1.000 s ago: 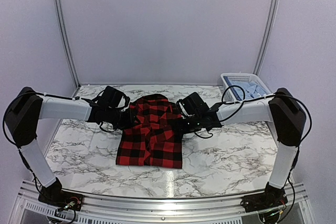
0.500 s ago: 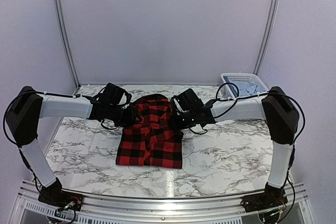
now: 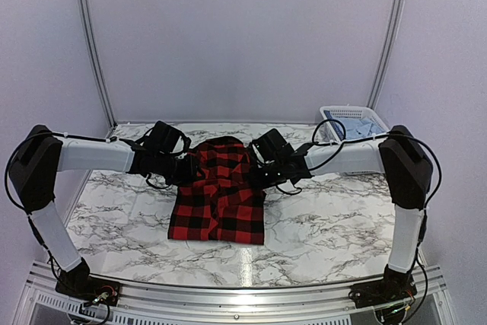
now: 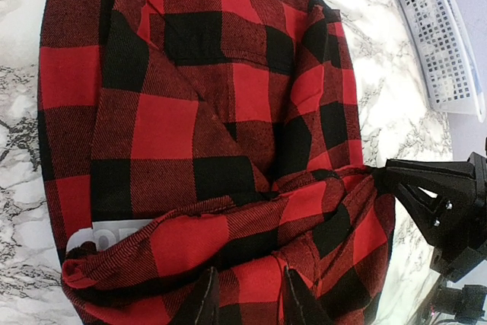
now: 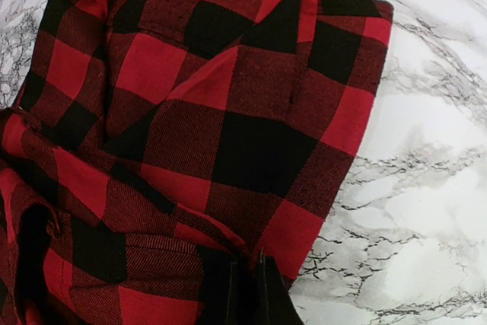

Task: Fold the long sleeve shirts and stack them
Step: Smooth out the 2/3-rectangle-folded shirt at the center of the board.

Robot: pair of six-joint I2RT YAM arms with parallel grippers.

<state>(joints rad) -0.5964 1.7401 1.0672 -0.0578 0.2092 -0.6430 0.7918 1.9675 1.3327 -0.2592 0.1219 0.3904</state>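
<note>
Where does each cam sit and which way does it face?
Top external: above and behind the bases, facing the back wall; left arm, right arm, red-and-black shirt, basket.
Left wrist: over the shirt, facing the basket; left gripper at bottom.
Right wrist: looking down at shirt edge and table; right gripper at bottom.
Shared: shirt in all; basket in top and left wrist.

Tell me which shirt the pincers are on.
The red-and-black check shirt on the table: left pincer is part open over it and right pincer grips it. The pale blue shirt lies in the white basket, untouched.
</note>
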